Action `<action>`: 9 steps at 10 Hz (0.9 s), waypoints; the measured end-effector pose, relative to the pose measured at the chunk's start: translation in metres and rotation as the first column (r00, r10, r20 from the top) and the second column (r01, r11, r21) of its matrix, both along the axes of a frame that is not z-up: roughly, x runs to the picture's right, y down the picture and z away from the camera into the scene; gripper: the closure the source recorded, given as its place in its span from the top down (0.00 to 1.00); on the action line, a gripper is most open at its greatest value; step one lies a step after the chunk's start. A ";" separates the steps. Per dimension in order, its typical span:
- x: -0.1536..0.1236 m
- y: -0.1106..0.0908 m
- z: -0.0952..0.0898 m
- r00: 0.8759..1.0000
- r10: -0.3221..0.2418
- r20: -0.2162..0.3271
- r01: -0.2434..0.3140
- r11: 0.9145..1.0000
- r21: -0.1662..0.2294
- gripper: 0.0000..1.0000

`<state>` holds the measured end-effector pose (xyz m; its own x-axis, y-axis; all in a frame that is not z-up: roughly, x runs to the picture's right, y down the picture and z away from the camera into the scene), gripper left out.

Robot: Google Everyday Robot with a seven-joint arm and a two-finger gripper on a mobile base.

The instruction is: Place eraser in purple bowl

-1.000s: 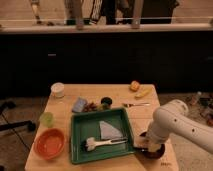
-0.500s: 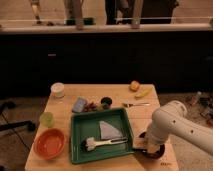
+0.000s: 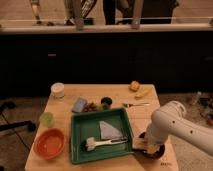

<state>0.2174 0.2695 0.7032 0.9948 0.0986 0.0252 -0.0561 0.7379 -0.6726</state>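
Note:
The purple bowl (image 3: 150,150) sits at the table's front right corner, mostly covered by my arm; only its dark rim shows. My gripper (image 3: 144,144) is down over the bowl, at the end of the white arm that comes in from the right. The eraser is hidden from view.
A green tray (image 3: 79,150) with a white brush (image 3: 100,143) and a grey cloth (image 3: 110,131) lies in the middle. An orange bowl (image 3: 49,143) is front left, a blue-grey block (image 3: 79,104) and white cup (image 3: 58,90) behind it. A fork (image 3: 136,105) and fruit (image 3: 135,86) lie at back right.
The arm has lowered slightly over the purple bowl; nothing else has moved.

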 end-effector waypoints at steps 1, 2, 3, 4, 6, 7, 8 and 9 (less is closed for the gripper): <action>0.005 -0.007 -0.001 1.000 0.003 -0.004 -0.003 1.000 0.004 0.00; 0.015 -0.017 -0.001 1.000 0.008 -0.014 -0.008 1.000 0.007 0.00; 0.020 -0.021 0.003 1.000 0.013 -0.017 -0.013 1.000 0.003 0.00; 0.023 -0.024 0.008 1.000 0.018 -0.019 -0.018 1.000 -0.004 0.00; 0.026 -0.024 0.017 0.999 0.024 -0.022 -0.024 0.999 -0.024 0.00; 0.028 -0.021 0.021 0.999 0.028 -0.025 -0.029 0.999 -0.037 0.00; 0.031 -0.017 0.026 0.999 0.039 -0.030 -0.040 0.998 -0.048 0.00; 0.035 -0.015 0.028 0.998 0.053 -0.039 -0.055 0.997 -0.056 0.00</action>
